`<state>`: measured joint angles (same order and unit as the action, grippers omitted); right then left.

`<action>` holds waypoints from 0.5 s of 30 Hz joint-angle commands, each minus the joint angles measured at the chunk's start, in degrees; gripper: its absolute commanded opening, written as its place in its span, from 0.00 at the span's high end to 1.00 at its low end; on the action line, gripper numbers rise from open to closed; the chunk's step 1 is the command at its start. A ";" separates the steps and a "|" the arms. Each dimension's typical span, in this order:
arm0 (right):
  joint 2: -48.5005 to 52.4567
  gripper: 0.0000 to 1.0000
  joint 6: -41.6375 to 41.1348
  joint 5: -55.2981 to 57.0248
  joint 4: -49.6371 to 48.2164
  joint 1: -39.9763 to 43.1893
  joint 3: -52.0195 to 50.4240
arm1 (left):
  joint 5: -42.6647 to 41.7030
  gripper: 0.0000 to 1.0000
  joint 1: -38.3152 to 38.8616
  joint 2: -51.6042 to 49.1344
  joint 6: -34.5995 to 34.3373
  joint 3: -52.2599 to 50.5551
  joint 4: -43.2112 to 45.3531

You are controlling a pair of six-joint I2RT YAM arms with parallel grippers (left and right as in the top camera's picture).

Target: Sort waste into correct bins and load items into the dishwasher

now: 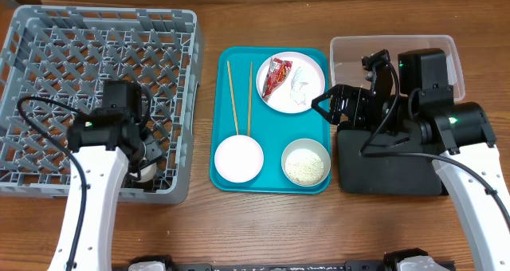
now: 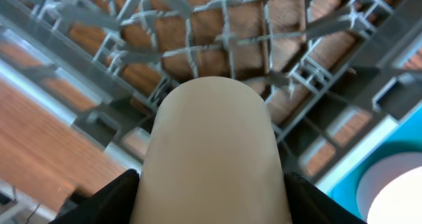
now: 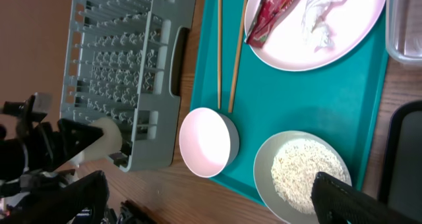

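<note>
Wrapper on plate, 10 o'clock of right gripper, jaws apart; left gripper clamps pale object in rack.

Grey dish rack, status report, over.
Left claw shut on cream rounded cup inside square grey plastic dish rack. Right claw open, empty, over teal tray edge.

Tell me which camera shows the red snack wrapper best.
Overhead: the wrapper lies whole on the white plate. Right wrist shows it larger, but cut off at the frame's top. Left wrist misses it, showing mostly the dish rack and a beige cup.
</note>
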<state>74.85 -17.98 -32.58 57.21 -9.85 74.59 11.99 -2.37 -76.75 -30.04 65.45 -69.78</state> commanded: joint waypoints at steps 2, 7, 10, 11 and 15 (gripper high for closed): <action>-0.09 0.00 0.33 0.59 0.00 -0.11 0.81 | -3.04 0.39 -0.28 -1.86 1.62 -2.45 2.25; -0.09 0.00 0.35 0.59 0.00 -0.11 0.81 | -8.92 0.23 -0.28 -2.23 1.79 -2.05 2.58; -0.09 0.00 0.35 0.59 0.07 -0.11 0.81 | -10.60 0.16 -0.37 -2.21 1.77 0.13 0.85; -0.09 0.00 0.37 0.59 0.15 -0.11 0.81 | -10.56 0.12 -0.44 -2.21 1.79 1.20 -0.02; -0.09 0.00 0.37 1.51 0.00 -0.17 0.81 | -10.62 0.05 -1.73 -2.21 3.41 8.92 -4.61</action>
<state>74.85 -18.00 -32.47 57.56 -9.85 74.59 2.81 -3.07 -79.02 -28.40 67.92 -72.95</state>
